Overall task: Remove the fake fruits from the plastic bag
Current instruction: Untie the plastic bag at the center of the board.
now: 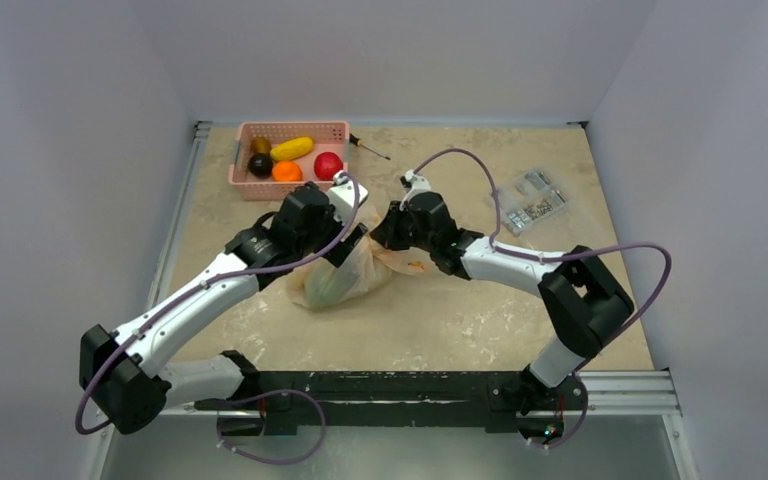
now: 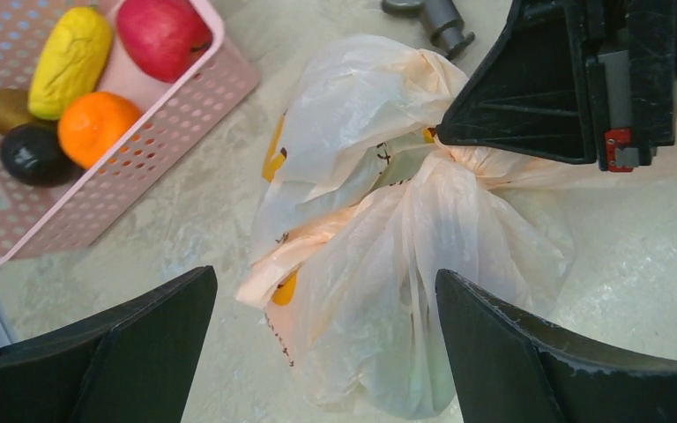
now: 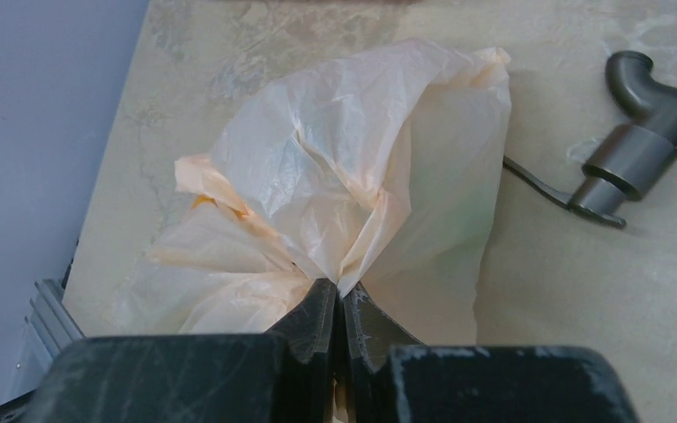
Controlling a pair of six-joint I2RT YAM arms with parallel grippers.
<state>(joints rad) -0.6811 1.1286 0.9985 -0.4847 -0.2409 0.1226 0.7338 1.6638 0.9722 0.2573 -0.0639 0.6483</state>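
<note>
Behind the thin translucent peach plastic carrier bag (image 1: 345,275), to its left, stands a pink perforated plastic basket (image 1: 295,127) holding a yellow plastic fruit (image 1: 292,149), red plastic apple (image 1: 328,165), orange plastic ball (image 1: 286,171) and dark round plastic fruit (image 1: 260,165). Straight behind the bag lies a slim dark screwdriver (image 1: 370,148); to the right of it, well apart, a flat clear packet of small parts (image 1: 532,202).

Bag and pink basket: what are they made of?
The bag looks like thin plastic film: translucent peach, crinkled, bunched into tight folds. The basket is likely rigid moulded plastic: pink, smooth, with a regular grid of holes in its walls.
</note>
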